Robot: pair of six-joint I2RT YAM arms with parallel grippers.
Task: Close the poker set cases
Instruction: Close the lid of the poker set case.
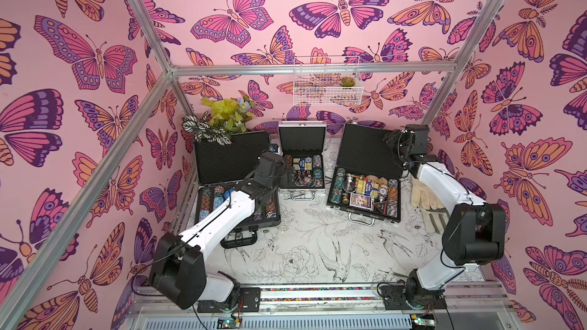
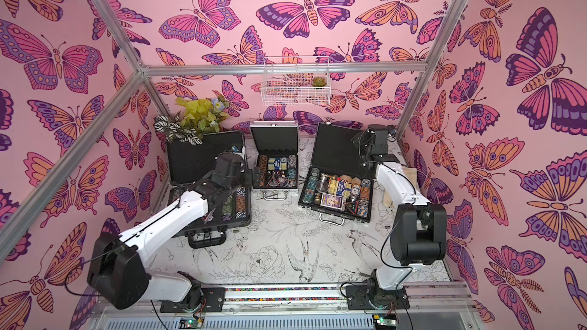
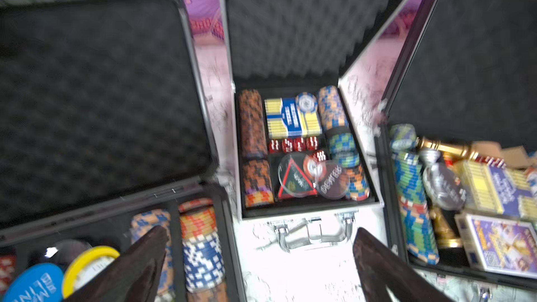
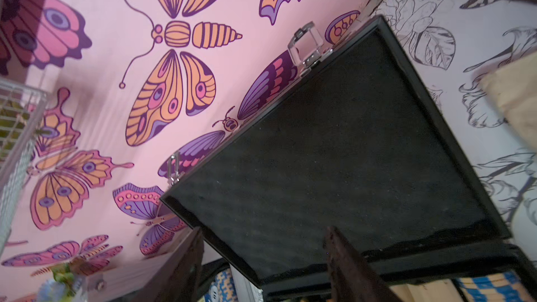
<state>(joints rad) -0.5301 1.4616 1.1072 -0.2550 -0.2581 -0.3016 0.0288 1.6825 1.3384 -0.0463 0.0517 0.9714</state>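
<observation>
Three cases sit open at the back of the desk (image 1: 317, 242); left pincer (image 3: 261, 229) gapes near grey case (image 3: 101, 97) and silver case (image 3: 290, 24); right pincer (image 4: 264, 229), jaws apart, hovers in front of the lid of black case (image 4: 348, 155); a glancing grip could slam it.

Counter (image 1: 317, 249): three cases in a row along the back wall, each with lid raised at the rear, tray in front, handle at the front edge. Large case (image 1: 222, 160) left; small case (image 1: 301, 141) middle, set furthest back; wide case (image 1: 362, 150) right, turned slightly. Chips (image 3: 251, 123) in all three trays. Plant (image 1: 222, 119) behind the large case's lid, in the back left corner. Basket (image 1: 305, 93) on the back wall, above the small and wide cases; succulent (image 1: 346, 81) in its right end. Glove (image 1: 422, 196) on the counter just right of the wide case. Left arm (image 1: 222, 217) reaches across the large case's tray.
</observation>
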